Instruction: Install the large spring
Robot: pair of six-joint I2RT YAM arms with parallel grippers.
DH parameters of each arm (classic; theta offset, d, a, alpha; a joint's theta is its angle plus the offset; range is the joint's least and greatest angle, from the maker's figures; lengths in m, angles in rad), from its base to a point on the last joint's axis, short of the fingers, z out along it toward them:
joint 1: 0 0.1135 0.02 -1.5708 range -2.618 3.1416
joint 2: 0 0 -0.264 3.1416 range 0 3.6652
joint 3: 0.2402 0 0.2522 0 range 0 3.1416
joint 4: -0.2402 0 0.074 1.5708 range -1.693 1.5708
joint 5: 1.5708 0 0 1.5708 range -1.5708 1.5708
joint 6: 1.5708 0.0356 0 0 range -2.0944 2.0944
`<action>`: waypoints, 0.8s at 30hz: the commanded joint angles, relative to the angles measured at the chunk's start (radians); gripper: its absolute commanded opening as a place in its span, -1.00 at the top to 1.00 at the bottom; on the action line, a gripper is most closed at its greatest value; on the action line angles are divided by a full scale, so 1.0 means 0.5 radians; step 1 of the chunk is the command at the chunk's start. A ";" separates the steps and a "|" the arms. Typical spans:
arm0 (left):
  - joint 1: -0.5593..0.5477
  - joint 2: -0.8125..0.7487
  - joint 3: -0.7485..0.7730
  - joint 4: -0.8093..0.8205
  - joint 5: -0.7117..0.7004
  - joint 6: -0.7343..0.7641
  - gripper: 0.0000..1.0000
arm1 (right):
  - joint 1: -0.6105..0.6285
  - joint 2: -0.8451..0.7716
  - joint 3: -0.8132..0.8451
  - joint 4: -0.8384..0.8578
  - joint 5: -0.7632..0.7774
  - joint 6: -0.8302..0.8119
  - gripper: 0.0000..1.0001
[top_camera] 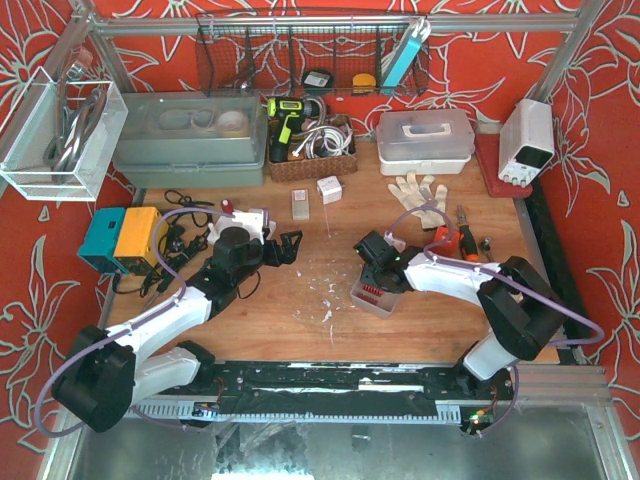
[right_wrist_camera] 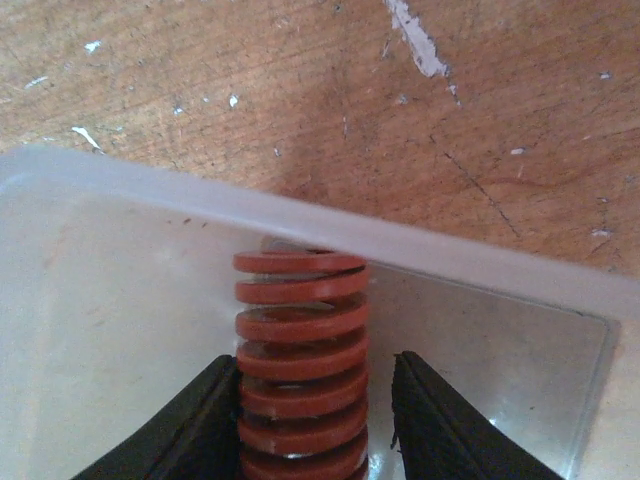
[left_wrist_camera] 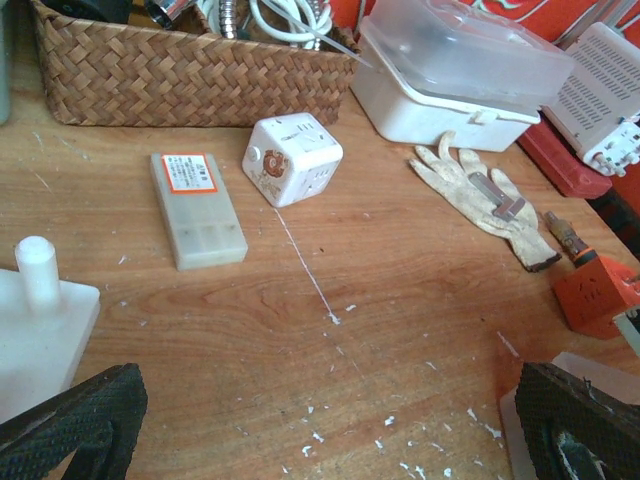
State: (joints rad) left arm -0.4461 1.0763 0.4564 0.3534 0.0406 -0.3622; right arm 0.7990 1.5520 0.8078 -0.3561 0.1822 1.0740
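The large spring (right_wrist_camera: 300, 350), a red-orange coil, lies on its side inside a clear plastic tray (right_wrist_camera: 420, 250) in the right wrist view. My right gripper (right_wrist_camera: 310, 420) straddles it: the left finger (right_wrist_camera: 190, 430) touches the coil, while a narrow gap shows between it and the right finger (right_wrist_camera: 450, 430). From above, that gripper (top_camera: 375, 268) is down in the tray (top_camera: 372, 300) at mid-table. My left gripper (top_camera: 285, 248) hovers open over bare wood, its fingertips (left_wrist_camera: 80, 415) wide apart with nothing between them. A white base with an upright peg (left_wrist_camera: 38, 268) sits just to its left.
Ahead of the left gripper lie a white block (left_wrist_camera: 197, 208) and a white cube adapter (left_wrist_camera: 292, 158). Behind them stands a wicker basket (left_wrist_camera: 190, 75). A work glove (left_wrist_camera: 485, 195), a lidded white box (left_wrist_camera: 450, 70), an orange tool (left_wrist_camera: 595, 295) and a power supply (top_camera: 527, 140) are to the right.
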 commanded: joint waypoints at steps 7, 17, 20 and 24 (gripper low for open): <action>-0.021 -0.035 0.012 0.029 -0.033 0.027 -1.00 | 0.009 0.116 0.060 -0.016 0.095 -0.078 0.21; -0.028 -0.040 0.008 0.032 -0.032 0.022 -1.00 | 0.010 0.025 0.027 0.081 0.123 -0.262 0.55; -0.031 -0.024 0.019 0.022 -0.019 0.019 -1.00 | 0.010 -0.041 0.015 0.096 0.129 -0.325 0.62; -0.031 -0.029 0.021 0.002 -0.058 0.009 -1.00 | 0.008 -0.156 -0.003 0.109 0.123 -0.456 0.65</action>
State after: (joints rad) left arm -0.4538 1.0687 0.4564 0.3527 0.0345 -0.3626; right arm 0.7994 1.5471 0.8165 -0.3305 0.2085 0.9253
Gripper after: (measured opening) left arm 0.999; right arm 0.332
